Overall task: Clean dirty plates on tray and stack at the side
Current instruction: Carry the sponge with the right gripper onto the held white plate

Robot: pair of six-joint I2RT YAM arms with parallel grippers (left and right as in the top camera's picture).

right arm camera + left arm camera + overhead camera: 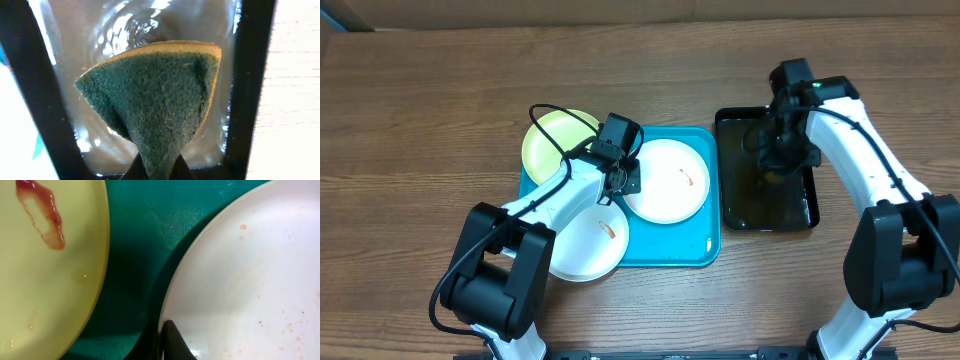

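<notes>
While the right gripper (pixel 159 172) clamps a sponge (pixel 155 100) over the basin (pixel 750 205), apparently to wet it, the left gripper (pixel 622 184) pinches the rim of a white plate (pixel 665 180) on the tray (pixel 680 245) (steadying it, I judge). A green plate (pixel 555 140) and a second white plate (pixel 585 245) lie alongside, unstacked.

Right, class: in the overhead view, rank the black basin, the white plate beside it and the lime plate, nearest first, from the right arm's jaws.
1. black basin: directly beneath.
2. white plate: on tray, right half.
3. lime plate: tray's far-left corner.
</notes>
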